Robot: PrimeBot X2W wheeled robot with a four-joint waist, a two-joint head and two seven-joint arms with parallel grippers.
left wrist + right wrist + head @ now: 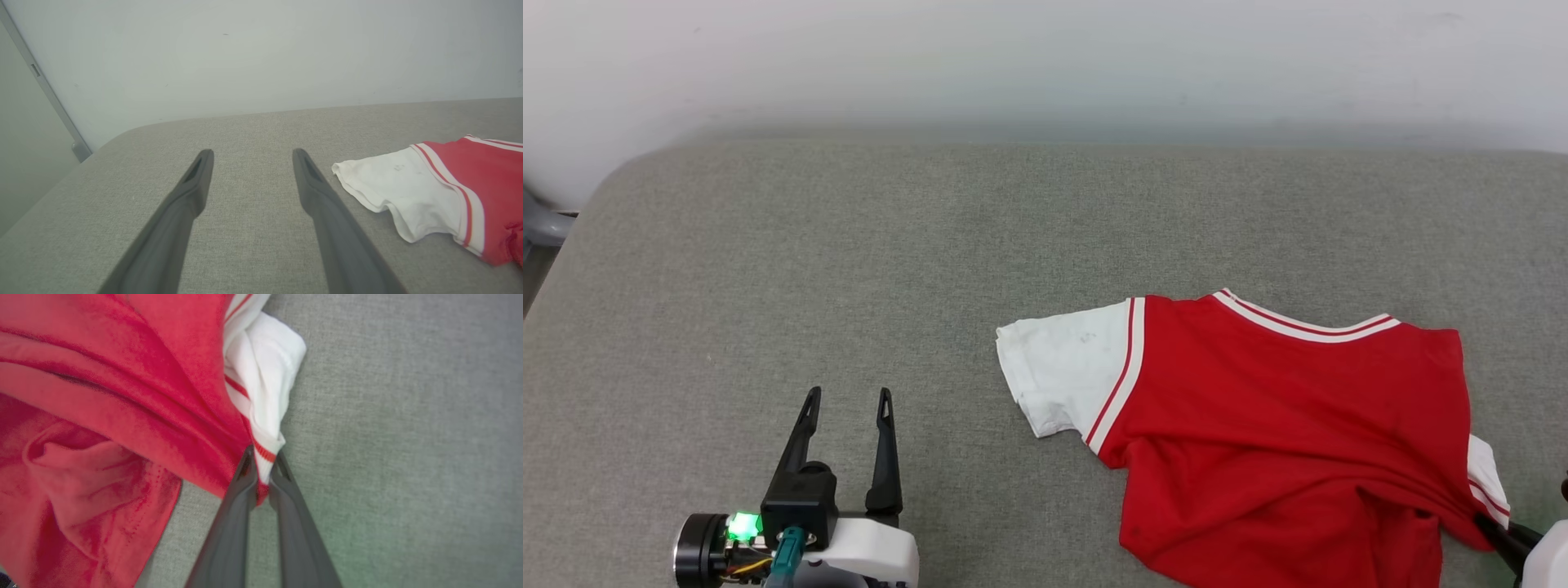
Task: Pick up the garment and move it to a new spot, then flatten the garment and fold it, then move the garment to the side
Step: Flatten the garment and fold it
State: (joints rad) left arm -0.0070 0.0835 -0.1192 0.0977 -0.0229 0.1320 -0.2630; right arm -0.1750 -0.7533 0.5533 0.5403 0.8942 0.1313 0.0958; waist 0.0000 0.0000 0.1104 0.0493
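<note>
1 sleeve seam of garment pinched in R claw; L claw spread

The right gripper is pinching the garment at the striped trim where the white sleeve is meeting the red body, its dark fingers pressing nearly together on the cloth. The red fabric is bunching in deep folds on the left, lying on the grey woven surface.
</note>
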